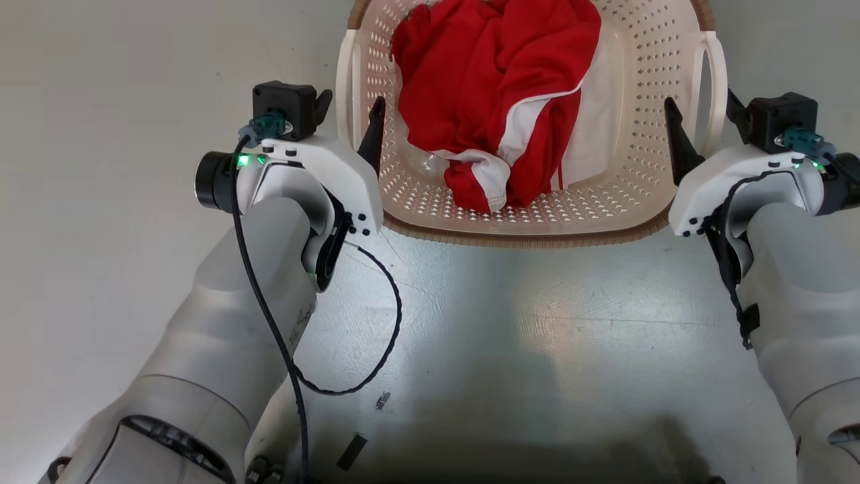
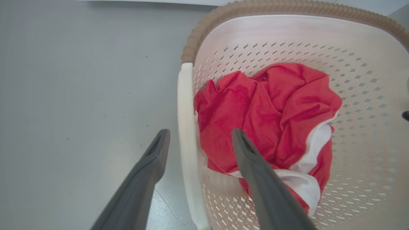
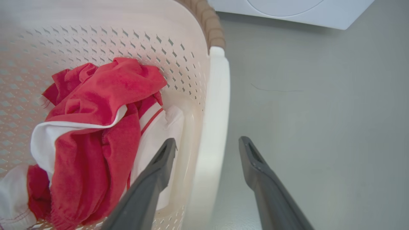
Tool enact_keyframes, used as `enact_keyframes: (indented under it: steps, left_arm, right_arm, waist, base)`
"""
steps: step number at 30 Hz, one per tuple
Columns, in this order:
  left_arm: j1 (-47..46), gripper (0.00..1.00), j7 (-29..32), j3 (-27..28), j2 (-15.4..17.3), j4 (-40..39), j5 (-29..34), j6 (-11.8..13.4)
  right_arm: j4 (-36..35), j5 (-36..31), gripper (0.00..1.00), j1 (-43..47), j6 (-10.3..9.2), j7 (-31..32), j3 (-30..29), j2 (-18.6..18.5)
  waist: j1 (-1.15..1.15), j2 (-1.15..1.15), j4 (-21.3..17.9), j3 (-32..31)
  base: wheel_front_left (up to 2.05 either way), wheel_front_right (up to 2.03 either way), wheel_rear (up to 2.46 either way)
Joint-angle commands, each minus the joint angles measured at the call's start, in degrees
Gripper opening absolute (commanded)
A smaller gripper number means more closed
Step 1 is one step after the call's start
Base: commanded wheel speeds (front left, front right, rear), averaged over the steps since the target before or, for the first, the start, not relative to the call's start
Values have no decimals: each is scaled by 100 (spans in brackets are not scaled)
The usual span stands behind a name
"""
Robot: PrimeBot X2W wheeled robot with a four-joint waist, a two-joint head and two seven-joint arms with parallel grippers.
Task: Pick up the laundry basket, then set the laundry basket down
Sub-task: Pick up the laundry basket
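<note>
Reaches both pale forearms (image 1: 222,323) forward in the head view, from 7 and 5 o'clock toward the basket (image 1: 638,101), set at 12 o'clock on the grey floor (image 1: 504,323). Turns each wrist inward, with the camera blocks (image 1: 285,107) outermost at 9 and 3 o'clock of the basket's near end.

Holds the left jaws released, astride the left handle (image 2: 187,127): one finger (image 2: 262,182) inside over the red-and-white clothes (image 2: 271,105), the other (image 2: 143,179) outside over the floor, a gap on either side of the white strip. Mirrors that on the other side: right jaws released, inner finger (image 3: 150,188) over the clothes, outer finger (image 3: 268,188) over bare floor, right handle (image 3: 214,111) free between them.

Loses the basket's far end past the top edge of the head view. Hides most of each outer finger behind its camera block there, with only dark tips on show. Cuts a white machine (image 3: 287,9) short at 1 o'clock in the right wrist view, too little there to tell more. Trails a black cable (image 1: 390,302) from the left wrist, looped toward 6 o'clock.
</note>
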Motion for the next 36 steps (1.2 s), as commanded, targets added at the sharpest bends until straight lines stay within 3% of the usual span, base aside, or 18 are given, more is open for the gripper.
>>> enact_keyframes:
  steps: [1, 36]
  left_arm:
    - [-69, 100, -16, 25, 139, 8, -77, 86]
    - [-635, 100, 194, -940, 139, 582, -760, 274]
  right_arm:
    - [7, -68, 100, 46, 34, -47, 96, 134]
    - [477, -269, 100, -464, 34, -61, 108, 382]
  waist:
    - [0, 0, -20, 52]
    - [0, 0, -157, 290]
  base:
    - [0, 0, 0]
    - [0, 0, 0]
